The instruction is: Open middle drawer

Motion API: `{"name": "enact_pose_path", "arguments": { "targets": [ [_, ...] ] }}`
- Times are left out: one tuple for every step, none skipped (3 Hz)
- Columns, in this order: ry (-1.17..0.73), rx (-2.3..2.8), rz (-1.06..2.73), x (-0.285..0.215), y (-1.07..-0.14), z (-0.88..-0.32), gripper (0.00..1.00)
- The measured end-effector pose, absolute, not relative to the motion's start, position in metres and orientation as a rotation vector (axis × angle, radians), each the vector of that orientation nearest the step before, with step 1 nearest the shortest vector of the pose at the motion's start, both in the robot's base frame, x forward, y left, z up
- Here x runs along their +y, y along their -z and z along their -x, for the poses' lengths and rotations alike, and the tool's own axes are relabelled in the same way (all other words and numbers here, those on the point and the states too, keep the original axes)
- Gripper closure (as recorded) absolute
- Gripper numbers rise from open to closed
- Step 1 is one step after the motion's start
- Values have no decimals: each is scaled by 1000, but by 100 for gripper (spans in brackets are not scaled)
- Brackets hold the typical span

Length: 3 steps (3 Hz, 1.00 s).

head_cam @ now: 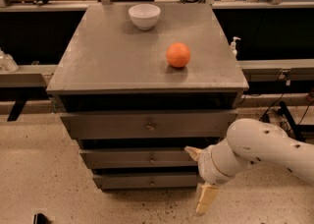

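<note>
While the claw (pixel 199 176) stands spread apart, beside flat grey middle drawer (pixel 132 158), small round knob (pixel 152 158)

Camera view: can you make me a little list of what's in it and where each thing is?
cabinet: grey, three drawers
middle drawer: looks shut
gripper: open, by the middle drawer's right end, away from its knob
white bowl: back of the cabinet top
orange ball: cabinet top, right of centre

Bare floor (pixel 54 174) fronts the middle drawer (pixel 127 158), spread claw (pixel 200 176) before its right end
</note>
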<state>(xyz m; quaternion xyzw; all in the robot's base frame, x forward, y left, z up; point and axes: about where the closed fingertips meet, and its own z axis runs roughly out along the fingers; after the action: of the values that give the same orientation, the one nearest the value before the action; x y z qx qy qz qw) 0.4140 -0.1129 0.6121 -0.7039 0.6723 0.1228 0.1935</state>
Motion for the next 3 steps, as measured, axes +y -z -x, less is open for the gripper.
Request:
{"name": "enact_pose_path", "arguments": {
  "targets": [
    [-347, 1847, 1952, -108, -583, -433, 0],
    [-353, 1807, 1945, -101, -526, -466, 0],
    [-339, 1801, 1944, -100, -471, -492, 0]
  ]
}}
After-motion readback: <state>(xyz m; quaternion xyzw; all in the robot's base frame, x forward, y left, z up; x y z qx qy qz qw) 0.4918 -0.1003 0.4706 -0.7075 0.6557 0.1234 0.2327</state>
